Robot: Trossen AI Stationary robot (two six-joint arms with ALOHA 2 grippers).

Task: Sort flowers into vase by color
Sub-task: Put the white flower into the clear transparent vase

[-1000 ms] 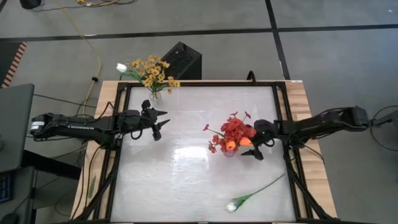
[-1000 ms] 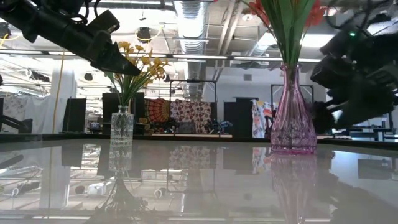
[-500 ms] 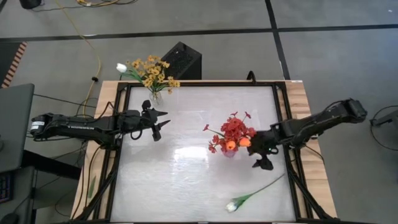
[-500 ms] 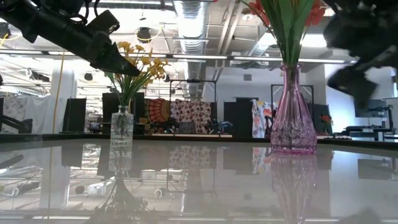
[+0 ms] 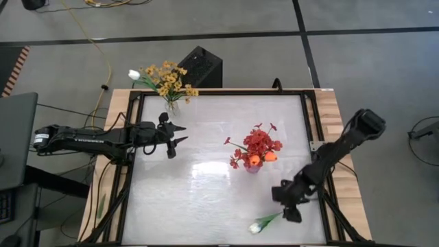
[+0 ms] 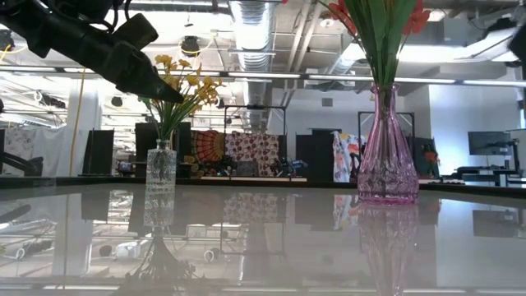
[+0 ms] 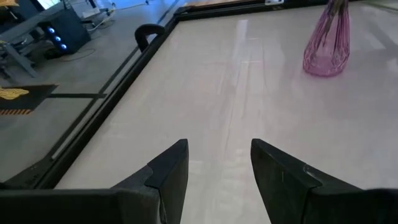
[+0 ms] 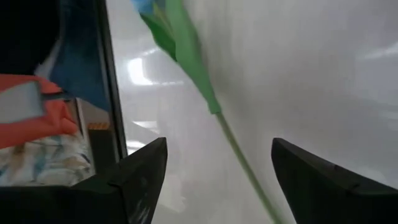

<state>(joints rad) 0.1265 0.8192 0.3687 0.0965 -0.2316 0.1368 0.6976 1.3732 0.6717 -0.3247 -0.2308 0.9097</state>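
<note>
Left gripper (image 5: 177,136) hovers with fingers apart and empty beside the clear vase (image 5: 170,105) of yellow flowers (image 5: 169,77), waiting. Mid-table, the pink vase (image 5: 252,167) holds red and orange flowers. Right gripper (image 5: 286,204) hangs spread wide, holding nothing, above the white tulip (image 5: 256,226) lying near the table's front edge, seemingly poised to pick up this 1 unsorted stem.

Open-plan industrial lab space, marked by exposed ceiling ducts (image 6: 261,25), strip lights, a wall screen (image 6: 483,143) at three o'clock, and cabled concrete floor (image 5: 103,41) around the framed table (image 5: 206,178).
</note>
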